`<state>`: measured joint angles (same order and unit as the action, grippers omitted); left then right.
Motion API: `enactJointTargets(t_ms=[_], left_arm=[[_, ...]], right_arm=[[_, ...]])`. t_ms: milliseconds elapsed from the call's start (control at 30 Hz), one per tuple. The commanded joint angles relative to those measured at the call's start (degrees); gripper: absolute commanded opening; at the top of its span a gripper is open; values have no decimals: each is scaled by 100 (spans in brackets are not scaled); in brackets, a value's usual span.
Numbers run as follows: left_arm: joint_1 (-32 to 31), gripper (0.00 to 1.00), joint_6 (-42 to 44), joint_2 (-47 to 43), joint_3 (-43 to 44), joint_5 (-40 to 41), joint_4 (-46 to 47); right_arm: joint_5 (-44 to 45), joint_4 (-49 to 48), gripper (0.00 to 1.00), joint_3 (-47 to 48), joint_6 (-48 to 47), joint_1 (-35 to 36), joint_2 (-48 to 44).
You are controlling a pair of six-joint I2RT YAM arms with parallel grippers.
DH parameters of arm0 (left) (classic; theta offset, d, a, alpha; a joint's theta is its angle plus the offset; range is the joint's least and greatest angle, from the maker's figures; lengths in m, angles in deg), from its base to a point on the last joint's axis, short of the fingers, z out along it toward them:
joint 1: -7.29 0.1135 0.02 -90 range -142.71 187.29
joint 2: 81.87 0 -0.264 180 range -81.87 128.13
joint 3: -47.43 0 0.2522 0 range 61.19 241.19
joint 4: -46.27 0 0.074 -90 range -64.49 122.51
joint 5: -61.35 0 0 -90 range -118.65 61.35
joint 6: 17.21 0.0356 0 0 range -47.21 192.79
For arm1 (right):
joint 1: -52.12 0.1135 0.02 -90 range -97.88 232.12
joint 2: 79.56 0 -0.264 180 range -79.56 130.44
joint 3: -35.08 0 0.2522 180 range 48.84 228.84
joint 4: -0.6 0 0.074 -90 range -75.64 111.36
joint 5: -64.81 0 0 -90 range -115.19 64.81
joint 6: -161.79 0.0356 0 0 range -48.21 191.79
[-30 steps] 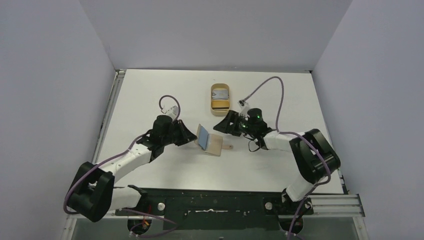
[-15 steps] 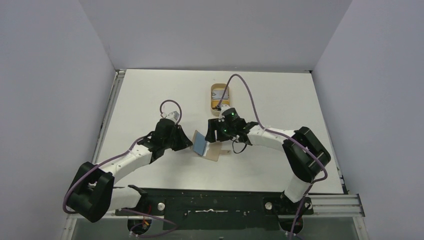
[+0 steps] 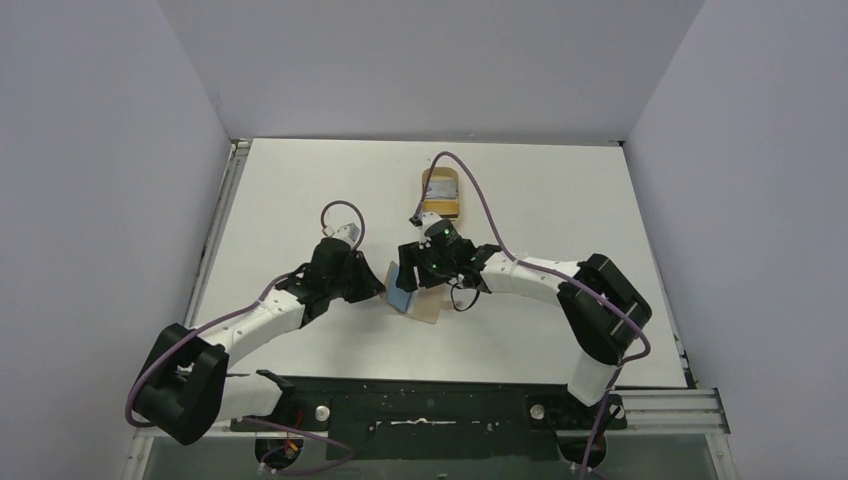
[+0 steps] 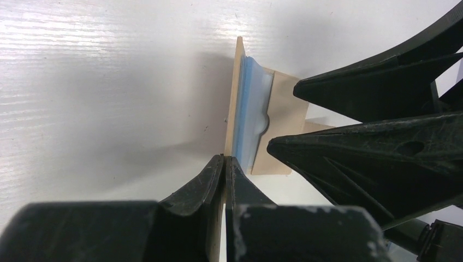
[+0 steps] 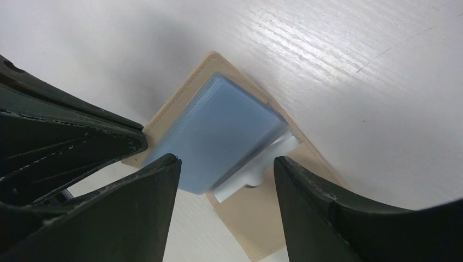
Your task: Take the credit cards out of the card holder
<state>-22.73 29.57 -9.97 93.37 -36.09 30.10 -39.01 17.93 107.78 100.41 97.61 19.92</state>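
Observation:
The beige-tan card holder (image 3: 428, 303) lies open at the table's middle, one panel lifted upright. My left gripper (image 3: 383, 287) is shut on that upright panel's edge (image 4: 236, 103). Light blue credit cards (image 3: 402, 297) sit in a clear sleeve against the panel, seen edge-on in the left wrist view (image 4: 250, 109) and broadside in the right wrist view (image 5: 218, 134). My right gripper (image 3: 408, 268) is open, its jaws either side of the cards' lower edge, not touching them. The holder's lower panel (image 5: 273, 218) lies flat on the table.
A rectangular yellow-tan box (image 3: 441, 195) with a raised rim stands just behind the right arm, partly hidden by its purple cable. Grey walls enclose the white table (image 3: 300, 200). A metal rail (image 3: 215, 230) runs along the left edge.
My right gripper has swung left from beside the holder to over the cards, jaws open. The left gripper has kept its hold on the upright panel, shifting slightly.

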Motion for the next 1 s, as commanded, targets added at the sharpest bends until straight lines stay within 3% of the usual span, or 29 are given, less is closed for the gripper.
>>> enactJointTargets(t_ms=[0,967], left_arm=[[-47,0,25,-35,112,50,86],[-83,0,-17,-285,63,101,-4]], right_arm=[[264,-185,64,321,-67,199,92],[870,392,61,1051,-249,570,714]])
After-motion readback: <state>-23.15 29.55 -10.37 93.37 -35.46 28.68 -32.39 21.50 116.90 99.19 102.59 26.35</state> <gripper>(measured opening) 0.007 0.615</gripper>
